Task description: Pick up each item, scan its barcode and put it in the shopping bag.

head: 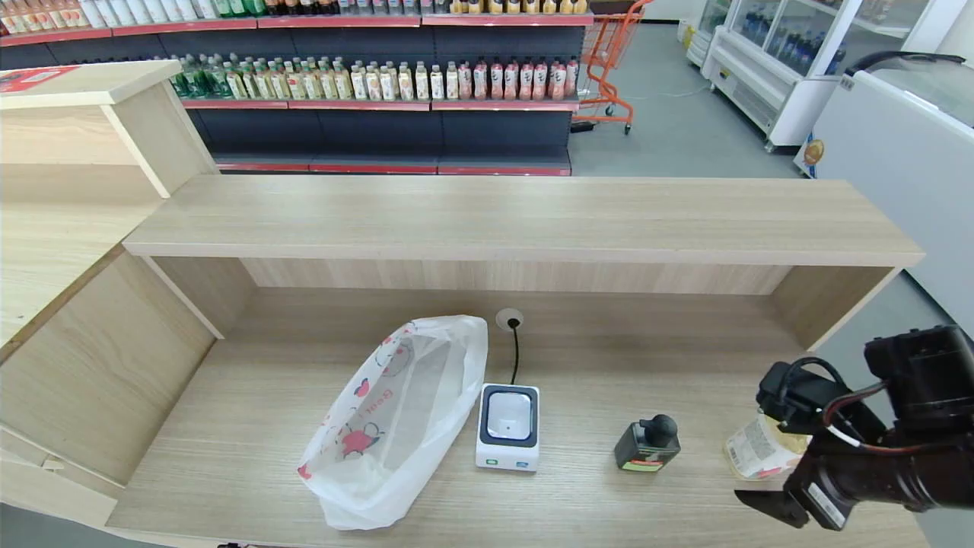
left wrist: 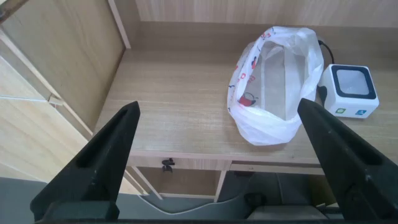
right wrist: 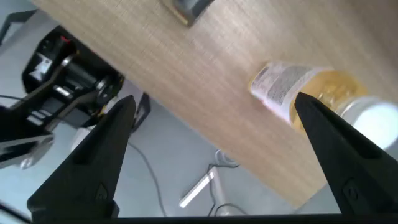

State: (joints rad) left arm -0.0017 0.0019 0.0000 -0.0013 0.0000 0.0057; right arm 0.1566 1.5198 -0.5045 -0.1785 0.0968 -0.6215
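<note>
- Your right claw (right wrist: 211, 112) hangs spread wide over the right end of the worktop (head: 578, 487), with the yellow bottle (right wrist: 311, 93) just beside one finger
- Expect smooth, stiff plastic, heavy with liquid, so grip around the labelled middle
- It seems to stand upright, long axis vertical and white cap toward your claw, but I can't be sure
- Your left claw (left wrist: 217, 109) is spread and empty, near the shopping bag (head: 403, 411)

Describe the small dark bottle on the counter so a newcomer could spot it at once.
On the lower wooden counter, look right of the white barcode scanner. The small dark bottle sits there, with a round black cap and green-and-red label, unlike the clear yellowish bottle farther right.
</note>
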